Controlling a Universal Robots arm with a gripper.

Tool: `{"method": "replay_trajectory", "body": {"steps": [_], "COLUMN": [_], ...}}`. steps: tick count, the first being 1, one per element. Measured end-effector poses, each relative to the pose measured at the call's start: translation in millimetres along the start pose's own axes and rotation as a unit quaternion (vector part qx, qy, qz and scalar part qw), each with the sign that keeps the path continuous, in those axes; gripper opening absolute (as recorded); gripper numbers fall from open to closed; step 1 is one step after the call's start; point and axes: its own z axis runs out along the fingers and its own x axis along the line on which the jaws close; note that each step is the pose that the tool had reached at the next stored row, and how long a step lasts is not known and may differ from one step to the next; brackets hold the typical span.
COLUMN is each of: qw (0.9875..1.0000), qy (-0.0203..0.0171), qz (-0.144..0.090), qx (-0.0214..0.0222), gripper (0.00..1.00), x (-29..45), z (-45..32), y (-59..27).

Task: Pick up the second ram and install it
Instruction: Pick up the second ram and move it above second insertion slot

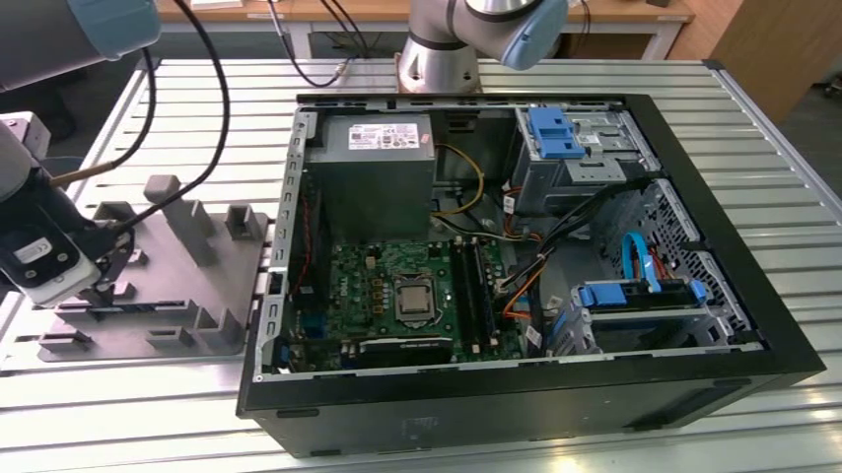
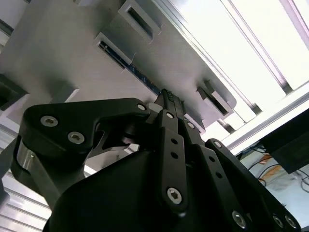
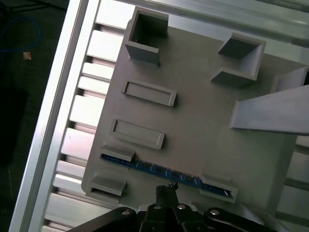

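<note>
The second ram (image 3: 145, 166) is a thin dark stick with a bluish face. It stands on edge between two low blocks of the grey holder plate (image 3: 203, 130), and it is also seen in the second wrist view (image 2: 135, 72). My gripper (image 2: 169, 96) hangs right over the stick's middle with its fingertips (image 3: 166, 189) pressed together. Whether they touch the stick I cannot tell. In the exterior view the gripper (image 1: 99, 288) is low over the plate at the far left. The green motherboard (image 1: 394, 291) lies inside the open computer case (image 1: 526, 384).
Tall grey posts (image 1: 177, 212) rise from the holder plate behind the gripper. Empty rectangular pockets (image 3: 147, 93) sit beside the stick. Black cables (image 1: 217, 89) hang from the arm across the slatted metal table (image 1: 790, 168). The case wall (image 1: 283, 227) stands just right of the plate.
</note>
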Motion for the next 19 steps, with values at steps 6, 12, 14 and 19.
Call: {"method": "replay_trajectory", "body": {"steps": [6, 12, 14, 19], "qw": [0.9995, 0.9983, 0.9978, 0.9962], "qy": [0.0007, 0.0013, 0.0015, 0.0020], "qz": [-0.032, -0.059, -0.067, -0.086], "qx": [0.0008, 0.0015, 0.0017, 0.0022], "gripper": [0.10, 0.10, 0.10, 0.10], "x": [0.0, 0.0, 0.0, 0.0], "z": [0.0, 0.0, 0.0, 0.0], "y": [0.0, 0.0, 0.0, 0.0]}}
